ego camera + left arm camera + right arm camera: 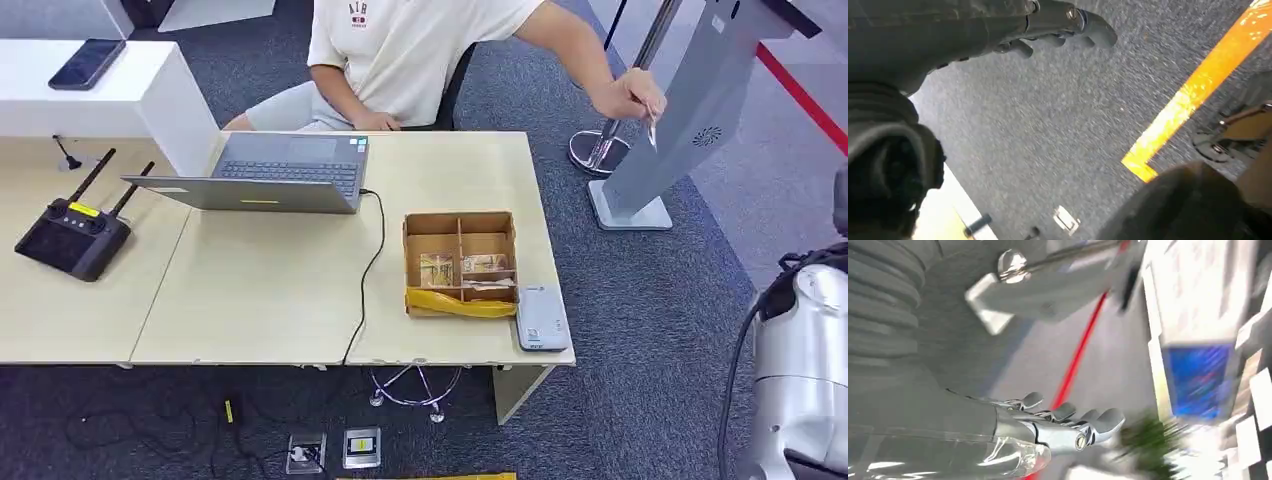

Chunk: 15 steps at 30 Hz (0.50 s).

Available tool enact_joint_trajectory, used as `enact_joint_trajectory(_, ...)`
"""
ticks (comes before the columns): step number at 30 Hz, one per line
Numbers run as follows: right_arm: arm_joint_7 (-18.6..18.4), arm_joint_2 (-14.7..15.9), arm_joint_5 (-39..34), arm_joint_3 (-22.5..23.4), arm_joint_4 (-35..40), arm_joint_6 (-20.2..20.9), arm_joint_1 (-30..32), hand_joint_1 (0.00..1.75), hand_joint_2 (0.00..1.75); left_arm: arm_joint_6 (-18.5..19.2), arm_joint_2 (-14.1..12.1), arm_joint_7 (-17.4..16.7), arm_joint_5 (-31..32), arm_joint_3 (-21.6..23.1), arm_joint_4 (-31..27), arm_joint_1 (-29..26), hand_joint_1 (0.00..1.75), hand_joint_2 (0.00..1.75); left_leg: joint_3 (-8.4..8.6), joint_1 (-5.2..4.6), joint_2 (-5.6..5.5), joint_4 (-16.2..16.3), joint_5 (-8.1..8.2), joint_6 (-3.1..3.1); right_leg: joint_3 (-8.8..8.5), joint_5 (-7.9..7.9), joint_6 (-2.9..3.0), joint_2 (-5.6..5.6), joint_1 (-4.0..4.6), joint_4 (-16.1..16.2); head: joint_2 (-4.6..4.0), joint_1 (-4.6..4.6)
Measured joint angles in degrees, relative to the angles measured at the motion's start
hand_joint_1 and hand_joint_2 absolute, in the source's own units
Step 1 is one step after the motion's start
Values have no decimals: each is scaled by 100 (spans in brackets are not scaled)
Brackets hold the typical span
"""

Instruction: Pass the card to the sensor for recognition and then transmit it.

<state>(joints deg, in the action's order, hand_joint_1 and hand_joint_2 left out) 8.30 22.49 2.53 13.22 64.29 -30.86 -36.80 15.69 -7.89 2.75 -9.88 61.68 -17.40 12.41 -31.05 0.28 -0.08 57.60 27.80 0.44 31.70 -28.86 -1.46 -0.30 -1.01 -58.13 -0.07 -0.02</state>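
An open grey laptop (268,172) sits at the upper middle of the wooden table (250,290), its black cable (368,270) running down over the table's front edge. A black controller with antennas (72,232) lies at the left, and a smartphone (88,63) rests on the white counter (150,90) in the upper left corner. Floor sockets (335,449) sit on the carpet at the bottom centre.

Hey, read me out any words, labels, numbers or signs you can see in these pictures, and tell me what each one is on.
"AIR": on the chest of the person's cream T-shirt; the smaller line under it is too small to read.
Yellow label on the black remote controller: too small to read.
Print on the grey card reader: too small to read.
Blue screen in the right wrist view: blurred, unreadable.
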Motion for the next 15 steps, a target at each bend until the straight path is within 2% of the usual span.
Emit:
enact_joint_trajectory(5,-122,-17,1406,-625,764,675,3,0,175,0,2,2,212,11,2,11,0,0,-5,4,-10,0,-2,-3,0,0,0,-9,4,0,0,0)
enact_joint_trajectory(8,94,-39,2636,-1072,1118,911,14,0,175,0,2,9,334,57,2,20,0,0,-3,4,-4,-1,-2,-3,5,0,0,3,4,-1,0,-6)
enact_joint_trajectory(11,239,-81,3199,-1355,1234,1079,24,0,175,0,4,22,387,94,2,42,0,0,-5,4,-13,-1,-2,-3,3,-1,0,-12,5,0,0,2)
enact_joint_trajectory(15,241,-127,3662,-1699,1286,1330,80,0,175,0,0,22,415,105,2,44,0,0,-6,4,-9,-1,-2,-3,4,-1,0,-7,5,0,0,-4)
